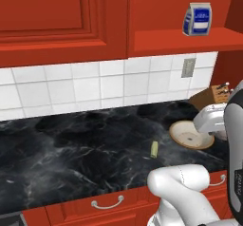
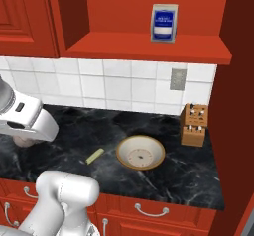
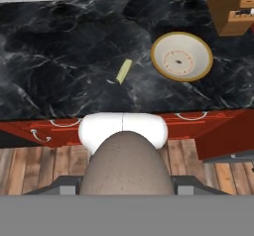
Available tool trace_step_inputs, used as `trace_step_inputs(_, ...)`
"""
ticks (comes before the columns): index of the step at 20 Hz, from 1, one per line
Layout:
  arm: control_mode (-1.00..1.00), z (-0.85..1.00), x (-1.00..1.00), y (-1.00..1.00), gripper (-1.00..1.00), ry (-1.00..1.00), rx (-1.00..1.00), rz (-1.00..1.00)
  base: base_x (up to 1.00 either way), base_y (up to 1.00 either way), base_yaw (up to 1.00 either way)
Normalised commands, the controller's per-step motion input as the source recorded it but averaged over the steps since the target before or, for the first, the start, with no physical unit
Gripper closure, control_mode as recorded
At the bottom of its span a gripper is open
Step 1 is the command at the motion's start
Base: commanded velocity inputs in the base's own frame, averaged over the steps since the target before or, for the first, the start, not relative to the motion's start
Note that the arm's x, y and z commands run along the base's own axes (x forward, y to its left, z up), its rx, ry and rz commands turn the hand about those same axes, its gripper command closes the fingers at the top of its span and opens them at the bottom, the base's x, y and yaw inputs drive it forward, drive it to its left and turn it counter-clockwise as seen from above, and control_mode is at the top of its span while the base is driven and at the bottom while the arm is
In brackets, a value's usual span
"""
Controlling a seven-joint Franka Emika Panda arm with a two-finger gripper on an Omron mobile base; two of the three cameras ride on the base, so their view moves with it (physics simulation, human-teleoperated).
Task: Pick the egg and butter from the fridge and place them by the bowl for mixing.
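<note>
above the black counter, the raised gripper grasps the egg, pointing down.

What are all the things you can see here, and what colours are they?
butter: one, pale yellow, lying on the counter left of the bowl
bowl: one, tan with cream inside, on the counter
egg: one, brownish, between the gripper's fingers in the hand view
knife block: one, brown, right of the bowl by the wall
carton: one, blue and white, on the red shelf
outlet: one, grey, on the white tiles
counter: one, black marble
drawers: red, under the counter
gripper: one, holding the egg
</note>
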Motion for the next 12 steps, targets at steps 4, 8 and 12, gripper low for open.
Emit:
trace_step_inputs(4,1.0,0.0,0.0,0.0,1.0,0.0,0.0,0.0,0.12,-0.16,-0.01)
trace_step_inputs(8,-1.0,-0.03,0.09,0.0,1.0,0.0,0.0,0.0,0.12,-0.05,0.0)
trace_step_inputs(12,-1.0,-0.59,0.58,0.0,1.0,0.08,0.0,0.0,0.0,0.0,0.0)
